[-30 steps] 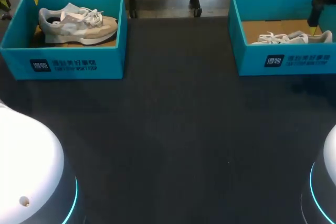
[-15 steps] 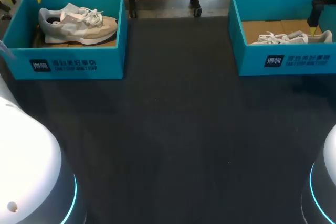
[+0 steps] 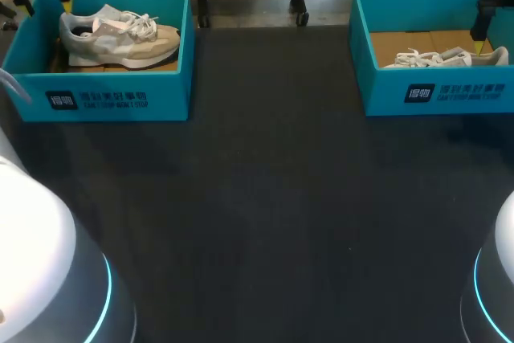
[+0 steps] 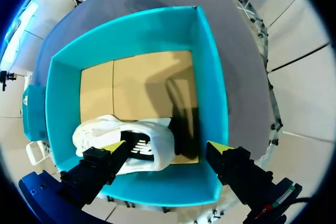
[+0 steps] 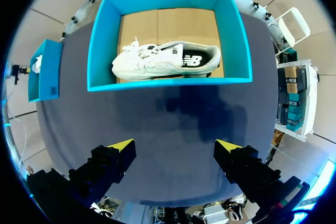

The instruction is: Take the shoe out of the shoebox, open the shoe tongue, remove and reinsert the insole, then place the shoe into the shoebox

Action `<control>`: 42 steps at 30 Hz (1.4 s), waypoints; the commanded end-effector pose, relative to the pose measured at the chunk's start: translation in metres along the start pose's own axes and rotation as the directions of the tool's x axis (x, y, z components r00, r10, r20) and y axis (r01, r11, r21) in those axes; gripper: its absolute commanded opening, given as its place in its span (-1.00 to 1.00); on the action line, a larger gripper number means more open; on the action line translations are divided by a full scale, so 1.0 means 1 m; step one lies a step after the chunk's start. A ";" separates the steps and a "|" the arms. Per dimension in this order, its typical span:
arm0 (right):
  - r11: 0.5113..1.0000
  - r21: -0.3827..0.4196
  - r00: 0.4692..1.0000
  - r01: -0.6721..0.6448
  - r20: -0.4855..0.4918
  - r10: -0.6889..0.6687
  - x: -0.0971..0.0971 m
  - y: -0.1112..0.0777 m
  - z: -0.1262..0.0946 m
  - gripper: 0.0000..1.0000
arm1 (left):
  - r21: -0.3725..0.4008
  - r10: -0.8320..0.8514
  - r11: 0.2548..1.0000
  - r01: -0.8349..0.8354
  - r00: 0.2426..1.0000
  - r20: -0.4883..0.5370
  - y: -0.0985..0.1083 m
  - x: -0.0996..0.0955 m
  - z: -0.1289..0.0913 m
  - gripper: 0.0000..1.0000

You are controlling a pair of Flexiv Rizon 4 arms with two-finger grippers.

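Left gripper (image 4: 167, 146) hangs spread above the boxed shoe (image 4: 102, 129); right gripper (image 5: 174, 145) gapes near its shoebox (image 5: 168, 83).

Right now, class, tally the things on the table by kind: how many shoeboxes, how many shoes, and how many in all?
Shoeboxes: 2, the left box and the right box.
Shoes: 2, the left shoe in the left box and the right shoe in the right box.
Total: 4.
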State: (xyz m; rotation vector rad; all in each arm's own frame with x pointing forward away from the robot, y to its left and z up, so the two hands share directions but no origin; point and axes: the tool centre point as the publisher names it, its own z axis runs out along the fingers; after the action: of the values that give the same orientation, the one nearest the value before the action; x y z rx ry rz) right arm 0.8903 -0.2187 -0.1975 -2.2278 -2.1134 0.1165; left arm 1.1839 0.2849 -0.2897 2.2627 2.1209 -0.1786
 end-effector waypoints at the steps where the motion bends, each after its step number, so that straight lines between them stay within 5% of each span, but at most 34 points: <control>1: 1.000 -0.001 1.000 0.000 0.001 0.000 0.000 -0.001 0.000 1.00 | 0.011 -0.006 1.000 0.007 1.000 -0.010 0.014 -0.002 0.010 1.00; 14: 1.000 -0.001 1.000 0.000 0.001 0.000 0.000 -0.001 0.000 1.00 | -0.015 -0.021 1.000 0.020 0.997 -0.078 0.028 -0.005 0.048 1.00; 42: 1.000 -0.001 1.000 0.000 0.001 0.000 0.000 -0.001 0.000 1.00 | -0.012 -0.086 0.996 0.085 0.987 -0.138 0.031 0.009 0.095 0.89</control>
State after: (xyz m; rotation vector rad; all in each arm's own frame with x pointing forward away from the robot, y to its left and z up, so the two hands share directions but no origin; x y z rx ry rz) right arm 0.8903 -0.2188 -0.1975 -2.2278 -2.1133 0.1165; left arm 1.1994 0.2801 -0.3806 2.2368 2.2767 -0.0005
